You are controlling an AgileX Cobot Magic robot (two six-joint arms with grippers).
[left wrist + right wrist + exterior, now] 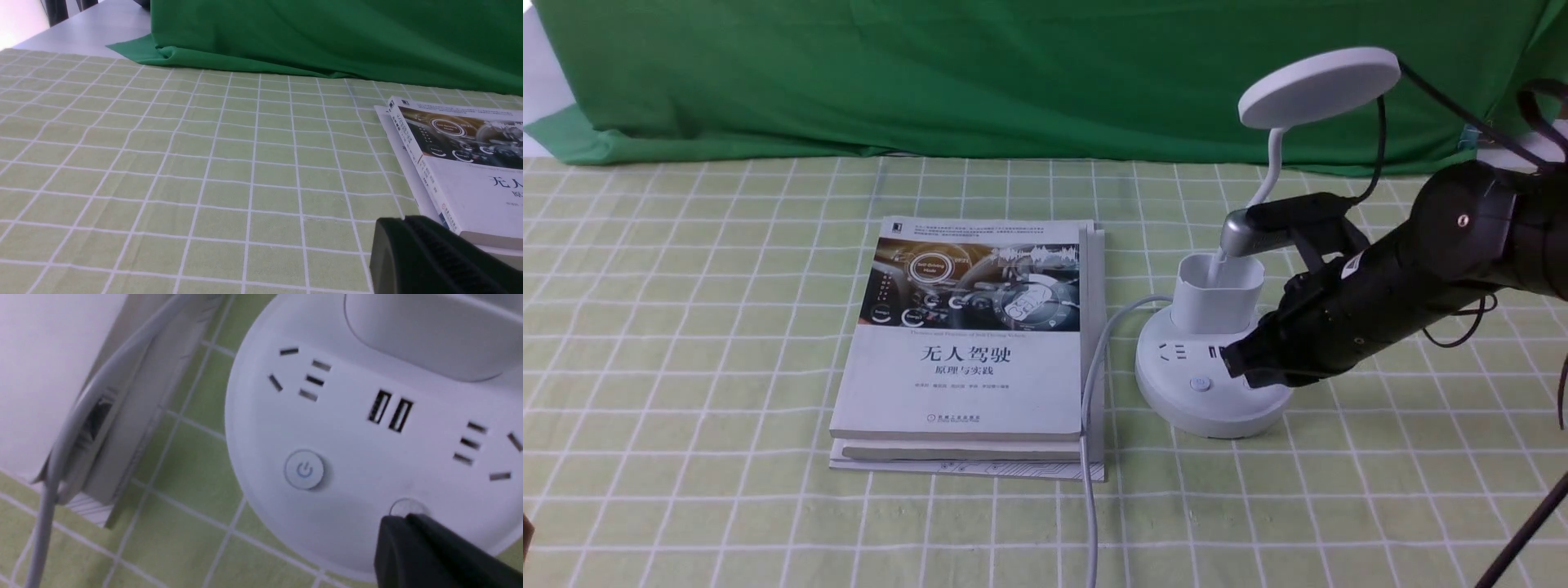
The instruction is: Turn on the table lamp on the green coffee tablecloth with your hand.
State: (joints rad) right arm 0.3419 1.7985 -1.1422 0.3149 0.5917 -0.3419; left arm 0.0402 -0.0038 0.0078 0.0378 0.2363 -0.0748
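Right arm (1421, 269): we record bulky matte-black housings, rounded at the joints. One small bright screw (1463, 219) shows on the elbow housing, and we see a second, fainter one on the forearm. A small white label (1351, 263) marks the wrist section. On top is a silver-grey cylinder (1241, 233) with a black rear body. Thin black cables (1380, 139) loop above the arm. The left gripper's finger (445, 257) is black and finely ribbed, while the right gripper's finger (433, 555) is black and plain.
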